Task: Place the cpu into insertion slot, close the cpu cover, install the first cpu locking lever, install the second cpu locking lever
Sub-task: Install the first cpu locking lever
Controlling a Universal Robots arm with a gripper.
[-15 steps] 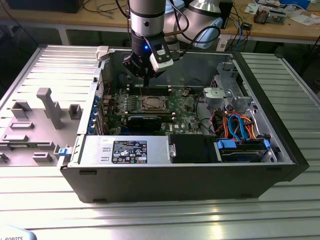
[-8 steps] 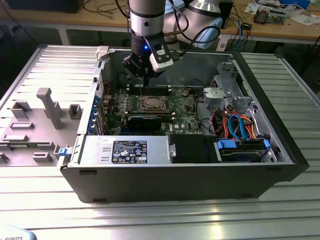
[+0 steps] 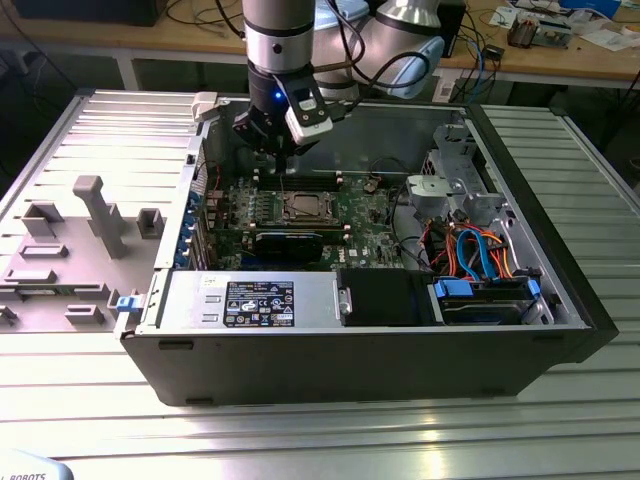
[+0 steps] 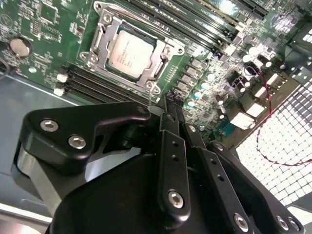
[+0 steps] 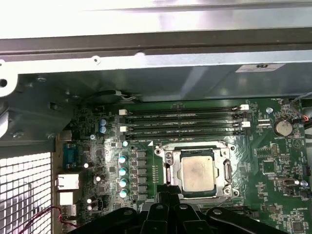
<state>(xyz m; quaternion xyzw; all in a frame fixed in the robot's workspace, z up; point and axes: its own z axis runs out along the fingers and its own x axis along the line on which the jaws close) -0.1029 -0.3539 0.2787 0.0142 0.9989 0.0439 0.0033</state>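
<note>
Just past our claw sat the cpu under the cpu cover. Our claw was pinched closed, holding nothing. We feared it could slip and scratch the green board.

Nothing here reads clearly. The black label on the power supply box carries white print and symbols too small to read. The white sticker on the case wall and the cpu top bear faint marks.
</note>
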